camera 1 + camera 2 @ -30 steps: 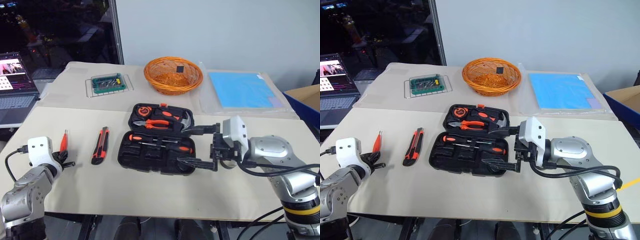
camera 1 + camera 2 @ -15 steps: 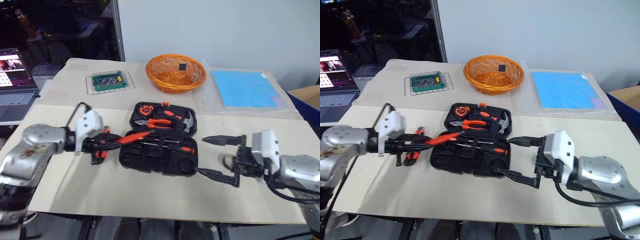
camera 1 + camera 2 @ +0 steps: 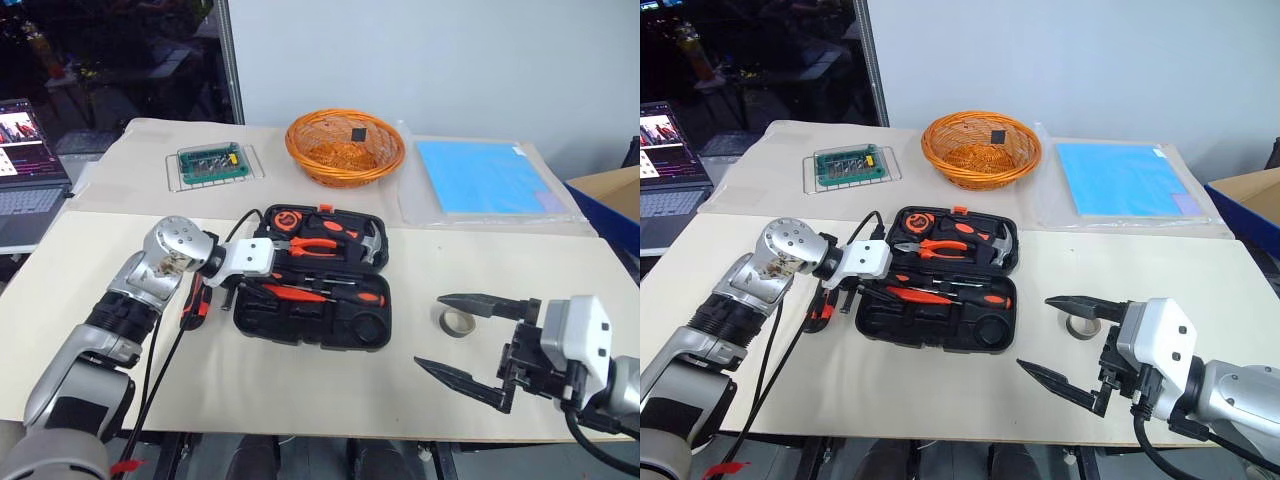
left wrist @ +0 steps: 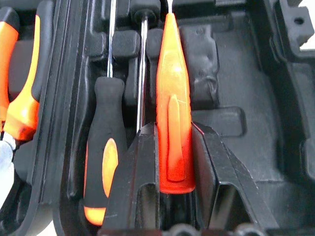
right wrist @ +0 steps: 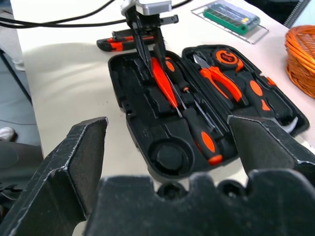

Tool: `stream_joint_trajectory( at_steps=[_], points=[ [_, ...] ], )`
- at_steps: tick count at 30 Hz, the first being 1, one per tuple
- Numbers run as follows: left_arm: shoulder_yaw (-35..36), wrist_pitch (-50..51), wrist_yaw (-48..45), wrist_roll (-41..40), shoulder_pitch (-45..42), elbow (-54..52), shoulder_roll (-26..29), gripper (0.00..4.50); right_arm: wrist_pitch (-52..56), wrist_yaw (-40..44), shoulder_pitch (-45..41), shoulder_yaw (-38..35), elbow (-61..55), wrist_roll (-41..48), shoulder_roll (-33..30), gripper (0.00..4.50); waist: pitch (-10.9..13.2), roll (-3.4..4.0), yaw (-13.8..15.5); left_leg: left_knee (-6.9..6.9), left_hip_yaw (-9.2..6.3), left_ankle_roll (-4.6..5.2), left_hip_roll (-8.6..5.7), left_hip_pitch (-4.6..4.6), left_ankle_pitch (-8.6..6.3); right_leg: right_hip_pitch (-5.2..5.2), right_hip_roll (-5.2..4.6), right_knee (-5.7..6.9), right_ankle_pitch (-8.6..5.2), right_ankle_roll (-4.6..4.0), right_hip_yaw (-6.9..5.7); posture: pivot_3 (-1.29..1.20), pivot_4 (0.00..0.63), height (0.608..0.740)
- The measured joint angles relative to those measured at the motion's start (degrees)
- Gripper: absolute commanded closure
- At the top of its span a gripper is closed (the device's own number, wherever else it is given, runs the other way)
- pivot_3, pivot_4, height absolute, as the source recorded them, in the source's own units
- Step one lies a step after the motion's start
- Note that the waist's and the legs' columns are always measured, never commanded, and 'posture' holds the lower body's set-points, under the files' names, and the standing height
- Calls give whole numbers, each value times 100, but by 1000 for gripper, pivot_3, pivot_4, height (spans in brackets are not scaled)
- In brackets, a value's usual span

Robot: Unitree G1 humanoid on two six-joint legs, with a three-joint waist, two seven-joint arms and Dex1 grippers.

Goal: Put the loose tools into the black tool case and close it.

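The left gripper [image 4: 174, 162] is gripping the slim orange screwdriver [image 4: 173, 118] over the open tool case [image 3: 330, 330]; the right gripper [image 3: 470, 340] is hanging wide open beside the tape roll [image 3: 458, 322].

Even, fairly bright overhead light falls on the table [image 3: 300, 400], leaving only soft, faint shadows. The room behind the window [image 3: 110, 60] at the back left is dark. In the left wrist view the orange screwdriver [image 4: 173, 123] shines with glare, and the black case [image 4: 256, 98] looks soft.
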Motion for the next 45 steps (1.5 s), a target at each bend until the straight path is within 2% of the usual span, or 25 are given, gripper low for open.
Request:
stream_joint_trajectory(
  at_steps=[6,15,16,18,19,20,22,25,26,30,31,37,41,45],
  points=[
    [146,323,-136,38,148,-280,332,4014,0,-68,82,-92,-47,111,-29,0,-1,2,-42,9,-3,0,1,6,0,9,0,5,-1,-2,0,0,150,740],
    [177,401,-104,106,235,-440,360,4014,-1,-124,-165,92,55,114,-210,0,-1,0,-38,8,-6,1,1,5,0,8,1,7,0,3,-2,0,150,740],
    [177,395,-115,111,233,-439,359,3019,-1,-126,-170,105,68,116,-220,0,-1,0,-39,8,-6,1,1,5,0,8,1,7,0,3,-2,0,150,740],
    [178,406,-131,113,231,-434,350,2439,-1,-131,-171,106,69,132,-238,0,-1,1,-40,8,-6,1,1,5,0,8,1,7,0,4,-2,0,150,740],
    [199,422,-108,104,230,-419,345,2000,-1,-131,-171,106,69,145,-243,0,-1,0,-40,8,-6,1,1,5,0,8,1,8,0,4,-2,0,150,740],
    [265,461,-89,58,230,-403,336,1687,-1,-131,-169,105,69,151,-244,0,-1,1,-40,8,-6,1,1,5,0,8,1,8,1,4,-2,0,150,740],
    [432,667,-142,-124,240,-407,344,1687,-1,-131,-161,105,70,154,-245,0,-1,0,-41,9,-6,1,1,5,0,7,1,9,1,4,-2,0,150,740],
    [963,1261,-251,-770,370,-620,355,2359,-2,-133,-160,105,71,155,-246,0,-1,0,-39,10,-7,1,1,5,0,7,1,11,1,5,-2,0,150,740],
    [1156,1586,-236,-1020,395,-748,348,2874,-2,-137,-177,117,78,152,-246,0,-1,1,-35,11,-8,1,1,5,0,8,1,12,0,5,-3,0,150,740],
    [1699,2415,248,-1539,609,-1152,133,4266,-7,-156,-328,238,152,147,-246,0,-2,3,-30,18,-10,2,0,6,1,13,0,14,1,8,-3,0,150,740],
    [1774,2559,508,-1555,784,-1257,1,4433,-8,-158,-364,307,174,142,-247,0,-3,4,-28,19,-11,2,-1,8,1,15,0,15,1,8,-3,0,150,740],
    [1870,2770,2048,-1454,1703,-1567,-916,4433,-8,-173,-438,406,195,131,-247,0,-3,1,-16,24,-17,2,-1,5,1,15,1,16,5,5,-4,0,150,740],
    [1837,2464,2714,-1102,2243,-2048,-972,4433,-7,-217,-416,431,185,132,-247,0,-4,2,-36,24,-15,1,-1,6,0,16,1,15,15,-11,-1,0,150,740],
    [1686,2138,2945,-936,2807,-2582,-890,4433,-7,-286,-394,434,168,137,-248,0,-37,22,-31,24,-13,1,-1,20,-1,27,-1,13,23,-26,-1,0,150,740]
  ],
)
